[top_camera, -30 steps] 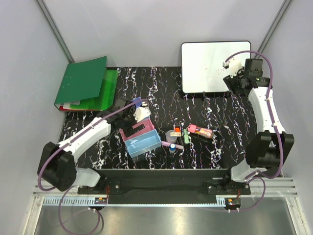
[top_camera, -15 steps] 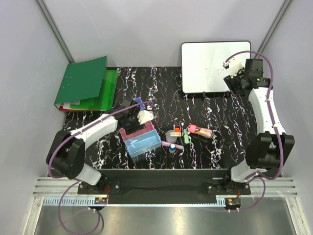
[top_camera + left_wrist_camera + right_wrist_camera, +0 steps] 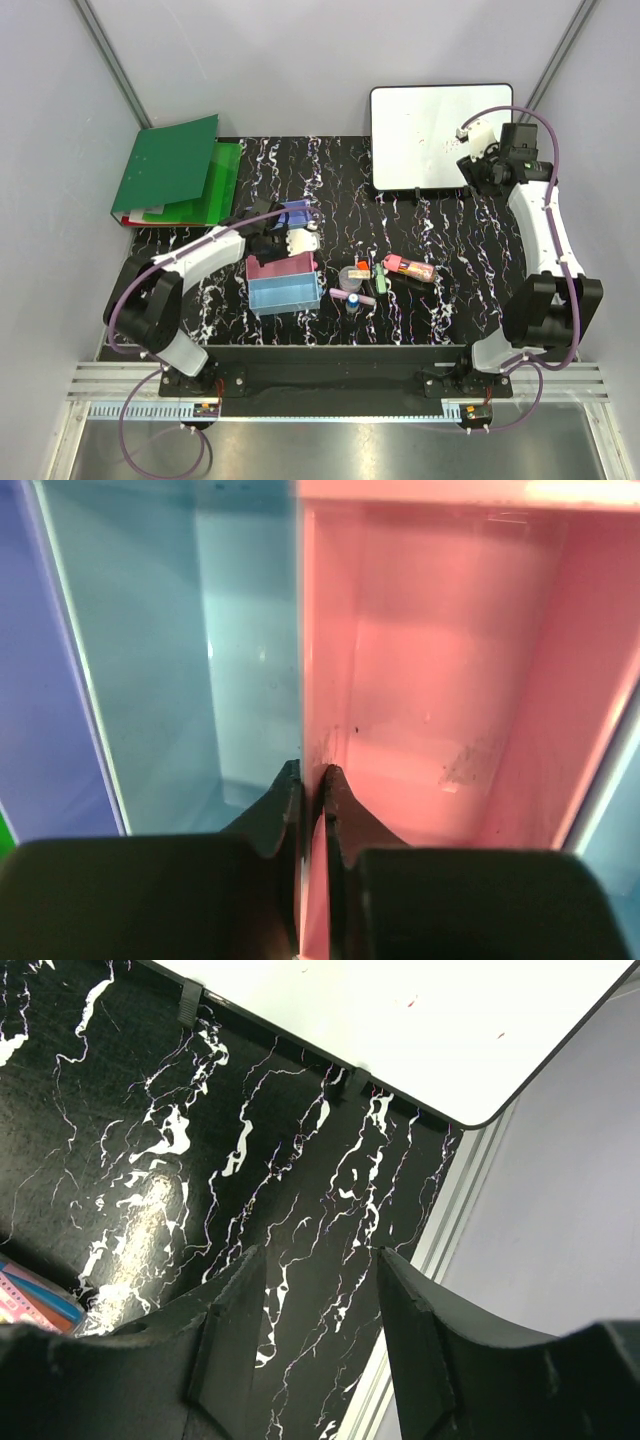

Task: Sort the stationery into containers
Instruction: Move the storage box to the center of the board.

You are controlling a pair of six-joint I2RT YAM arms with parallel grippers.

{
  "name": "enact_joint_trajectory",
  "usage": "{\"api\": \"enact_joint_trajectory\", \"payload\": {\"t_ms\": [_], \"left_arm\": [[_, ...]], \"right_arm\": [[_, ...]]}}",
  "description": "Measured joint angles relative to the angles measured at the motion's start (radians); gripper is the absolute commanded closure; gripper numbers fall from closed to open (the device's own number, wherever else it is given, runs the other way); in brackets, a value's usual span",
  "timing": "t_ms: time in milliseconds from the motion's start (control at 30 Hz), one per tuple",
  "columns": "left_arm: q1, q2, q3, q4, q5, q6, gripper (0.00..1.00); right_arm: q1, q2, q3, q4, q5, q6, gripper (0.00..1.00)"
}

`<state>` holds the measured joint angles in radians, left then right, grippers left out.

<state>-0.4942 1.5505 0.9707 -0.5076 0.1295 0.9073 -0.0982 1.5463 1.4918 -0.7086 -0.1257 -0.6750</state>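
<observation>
The containers sit together at the table's front left: a pink one (image 3: 272,265), a light blue one (image 3: 284,295) and a violet-blue one (image 3: 297,213). My left gripper (image 3: 291,243) is shut on them. In the left wrist view its fingers (image 3: 310,775) pinch the wall where the pink container (image 3: 450,680) meets a light blue container (image 3: 170,670). Both look empty. The stationery lies loose mid-table: a pink marker (image 3: 408,267), a green pen (image 3: 381,279), an orange-capped stick (image 3: 362,266) and a small round clear piece (image 3: 352,301). My right gripper (image 3: 478,150) hangs open at the back right with nothing in it (image 3: 320,1260).
A whiteboard (image 3: 440,135) leans at the back right, just behind my right gripper, its lower edge (image 3: 330,1070) over the back part of the table. Green binders (image 3: 175,170) lie at the back left. The dark marbled table (image 3: 330,180) has grey walls around it.
My left gripper has gone from open to shut on the containers' wall. The arm swung right and the group of containers turned and shifted with it. The right arm barely moved.
</observation>
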Motion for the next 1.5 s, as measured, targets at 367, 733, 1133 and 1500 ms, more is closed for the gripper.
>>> {"api": "enact_joint_trajectory", "payload": {"t_ms": [367, 733, 1133, 1500], "left_arm": [[0.025, 0.116, 0.137, -0.080, 0.117, 0.252, 1.00], [0.031, 0.263, 0.312, -0.151, 0.179, 0.618, 1.00], [0.078, 0.509, 0.624, -0.182, 0.266, 0.962, 1.00], [0.140, 0.476, 0.546, -0.116, 0.442, 1.030, 1.00]], "right_arm": [[0.000, -0.031, -0.034, 0.000, -0.007, 0.029, 0.46], [0.000, -0.034, -0.056, 0.000, -0.033, 0.077, 0.46], [0.000, -0.034, -0.066, 0.000, -0.044, 0.095, 0.47], [0.000, -0.034, -0.088, 0.000, -0.045, 0.098, 0.48]]}}
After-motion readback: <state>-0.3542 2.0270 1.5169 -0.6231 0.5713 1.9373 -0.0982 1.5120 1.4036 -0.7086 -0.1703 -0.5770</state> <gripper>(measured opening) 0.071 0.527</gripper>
